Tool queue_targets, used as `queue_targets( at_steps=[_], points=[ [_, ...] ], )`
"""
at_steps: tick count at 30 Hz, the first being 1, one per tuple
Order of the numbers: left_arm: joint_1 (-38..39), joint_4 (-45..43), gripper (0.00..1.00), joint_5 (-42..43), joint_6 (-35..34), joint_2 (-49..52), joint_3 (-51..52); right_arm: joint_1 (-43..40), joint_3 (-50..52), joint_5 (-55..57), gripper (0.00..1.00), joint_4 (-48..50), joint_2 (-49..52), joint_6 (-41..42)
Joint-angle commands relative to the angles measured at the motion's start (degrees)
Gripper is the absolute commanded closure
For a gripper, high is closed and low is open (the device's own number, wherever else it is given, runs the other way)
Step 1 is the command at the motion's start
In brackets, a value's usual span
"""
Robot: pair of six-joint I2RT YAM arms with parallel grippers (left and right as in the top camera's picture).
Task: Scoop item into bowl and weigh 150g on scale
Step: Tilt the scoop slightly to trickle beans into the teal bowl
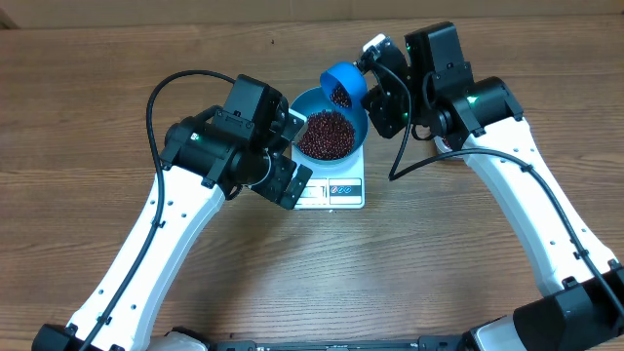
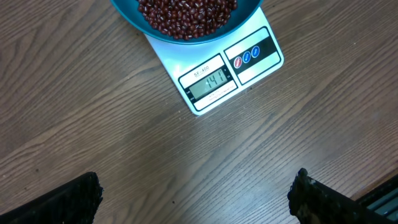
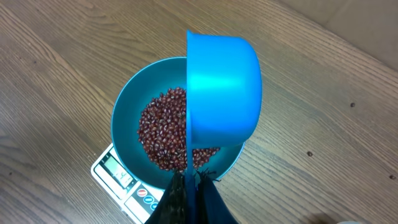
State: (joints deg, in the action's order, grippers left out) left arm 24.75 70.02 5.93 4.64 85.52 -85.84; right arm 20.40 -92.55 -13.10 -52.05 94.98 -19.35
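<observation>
The right gripper (image 3: 188, 183), clamped tight on the handle of a small blue scoop (image 3: 221, 87), held it tipped on its side over the round blue bowl (image 3: 124, 106). The bowl sat on the white scale (image 2: 186, 59) with a heap of red-brown beans (image 2: 186, 15) inside, and the display (image 2: 209, 81) read 141. The left gripper (image 2: 196, 202) hung over the wooden table (image 2: 93, 112) near the scale's display edge, its jaws spread wide and holding nothing.

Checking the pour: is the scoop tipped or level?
Tipped: the scoop stands on edge above the bowl, some beans inside it.
</observation>
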Motion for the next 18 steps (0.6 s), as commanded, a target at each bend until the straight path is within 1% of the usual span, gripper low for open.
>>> queue_targets(
  at_steps=[1, 8, 18],
  points=[
    [0.39, -0.17, 0.0, -0.17, -0.15, 0.31, -0.22, 0.22, -1.33, -0.39, 0.96, -0.24, -1.22, -0.17],
    [0.39, -0.17, 0.0, -0.17, -0.15, 0.31, -0.22, 0.22, -1.31, -1.57, 0.96, -2.69, -1.22, 4.35],
    [0.39, -0.17, 0.0, -0.2, -0.15, 0.31, -0.22, 0.22, -1.31, -2.16, 0.96, -2.91, -1.22, 4.57]
  ],
)
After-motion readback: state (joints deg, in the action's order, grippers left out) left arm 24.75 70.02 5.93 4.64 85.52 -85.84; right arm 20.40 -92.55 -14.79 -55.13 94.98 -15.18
